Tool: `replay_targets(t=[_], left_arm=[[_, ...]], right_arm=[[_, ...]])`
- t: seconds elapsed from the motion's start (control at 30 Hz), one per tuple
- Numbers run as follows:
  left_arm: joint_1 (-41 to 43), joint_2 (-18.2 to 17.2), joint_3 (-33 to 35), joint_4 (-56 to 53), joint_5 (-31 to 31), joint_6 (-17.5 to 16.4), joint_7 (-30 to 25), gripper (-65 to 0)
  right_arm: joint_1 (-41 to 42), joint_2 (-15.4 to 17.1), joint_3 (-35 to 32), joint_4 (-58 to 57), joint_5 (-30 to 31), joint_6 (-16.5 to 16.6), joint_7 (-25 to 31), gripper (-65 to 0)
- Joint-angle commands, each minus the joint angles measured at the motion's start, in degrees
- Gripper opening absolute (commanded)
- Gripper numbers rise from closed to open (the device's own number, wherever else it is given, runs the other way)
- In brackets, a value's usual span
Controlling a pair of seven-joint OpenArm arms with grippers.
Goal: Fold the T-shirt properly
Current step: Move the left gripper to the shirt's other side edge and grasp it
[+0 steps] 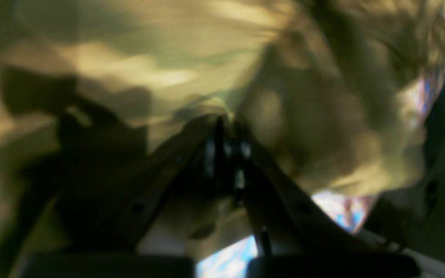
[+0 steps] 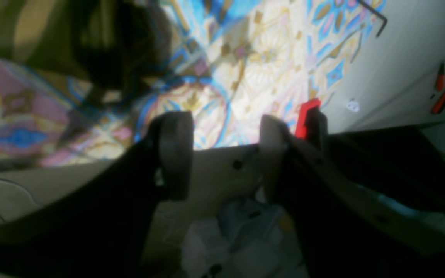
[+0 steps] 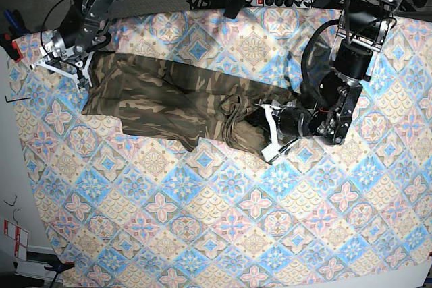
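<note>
- One soft camouflage T-shirt (image 3: 169, 102) in olive, brown and tan lies bunched on the upper half of the blue-and-pink patterned tablecloth (image 3: 223, 220).
- Its long axis runs across the base view, from that view's upper left down slightly to the right, where the cloth gathers into a thick wad.
- At that wadded end the left gripper (image 3: 270, 129) is clenched tight on the T-shirt (image 1: 137, 65); its wrist view shows the jaws pressed together with fabric around the tips.
- Beside the opposite end, the right gripper (image 3: 66, 69) hangs near the shirt's corner with its jaws apart and nothing between its grey pads (image 2: 174, 154).
- Tablecloth pattern (image 2: 222, 85) shows through that gap.
</note>
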Motion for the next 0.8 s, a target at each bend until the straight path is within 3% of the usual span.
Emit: replay_targets(t=[0.0, 0.23, 0.33, 0.37, 0.57, 0.63, 0.77], left_arm=[[-1.22, -0.31, -0.66, 2.37, -1.27, -0.32, -0.73, -65.0], [1.68, -0.48, -4.88, 13.54, -1.1, -0.32, -0.55, -65.0], [2.12, -0.22, -13.67, 14.24, -1.01, -0.32, -0.55, -65.0], [2.74, -0.22, -16.83, 14.24, -0.92, -0.32, -0.55, -62.2], [4.94, -0.66, -29.75, 14.24, -0.31, -0.32, -0.9, -27.2], [5.2, -1.19, -30.9, 14.24, 2.86, -0.32, -1.08, -24.0], [5.2, 0.92, -30.72, 14.15, 13.58, -0.32, -5.21, -27.0]], right_arm=[[0.32, 0.34, 0.13, 1.27, -0.87, -0.42, -0.17, -38.5], [0.23, 0.34, 0.22, 1.27, -0.87, -0.42, -0.17, -38.5], [0.23, 0.34, 0.22, 1.27, -0.87, -0.42, -0.17, -38.5], [0.23, 0.34, 0.22, 1.27, -0.87, -0.42, -0.17, -38.5], [0.14, 0.34, 0.22, 1.18, -0.87, -0.42, -0.17, -38.3], [0.14, 0.34, 0.22, 1.09, -0.87, -0.42, -0.17, -38.3], [0.14, 0.34, -0.05, 1.09, -0.87, -0.42, -0.17, -38.3]])
